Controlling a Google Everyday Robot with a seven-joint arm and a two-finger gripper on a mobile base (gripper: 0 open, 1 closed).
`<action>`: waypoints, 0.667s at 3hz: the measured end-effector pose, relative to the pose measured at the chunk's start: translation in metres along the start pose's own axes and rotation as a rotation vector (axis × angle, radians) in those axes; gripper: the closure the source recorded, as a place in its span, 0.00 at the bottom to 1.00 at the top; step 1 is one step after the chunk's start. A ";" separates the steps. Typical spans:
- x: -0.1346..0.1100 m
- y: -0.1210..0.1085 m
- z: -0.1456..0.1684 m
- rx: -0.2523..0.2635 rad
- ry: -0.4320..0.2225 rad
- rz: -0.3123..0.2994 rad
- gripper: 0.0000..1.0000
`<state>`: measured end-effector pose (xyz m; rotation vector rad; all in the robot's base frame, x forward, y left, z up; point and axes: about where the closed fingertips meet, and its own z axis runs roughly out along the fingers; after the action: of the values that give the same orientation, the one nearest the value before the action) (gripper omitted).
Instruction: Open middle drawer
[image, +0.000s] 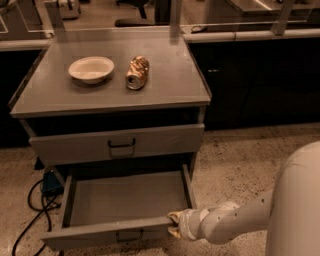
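The middle drawer (125, 200) is the grey metal drawer standing pulled far out of the cabinet, and its inside is empty. Its low front panel (100, 237) carries a small black bracket handle (129, 235) at its centre. My gripper (175, 225) is at the right end of that front panel, touching its top edge. My white arm (235, 222) reaches in from the lower right. Above it, the taller-fronted grey drawer (120, 144) with the larger handle is nearly closed.
On the cabinet top (165, 85) stand a white bowl (91, 69) and a crushed can (137, 73) lying on its side. Black cables (30, 210) and a blue box (51, 181) lie on the floor to the left. Dark cabinets (260, 80) stand to the right.
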<state>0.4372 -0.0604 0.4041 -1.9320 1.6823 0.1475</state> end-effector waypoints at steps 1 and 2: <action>-0.004 -0.002 -0.004 0.000 0.000 0.000 1.00; -0.006 0.004 -0.005 -0.005 -0.006 0.000 1.00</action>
<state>0.4310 -0.0579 0.4091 -1.9330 1.6797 0.1579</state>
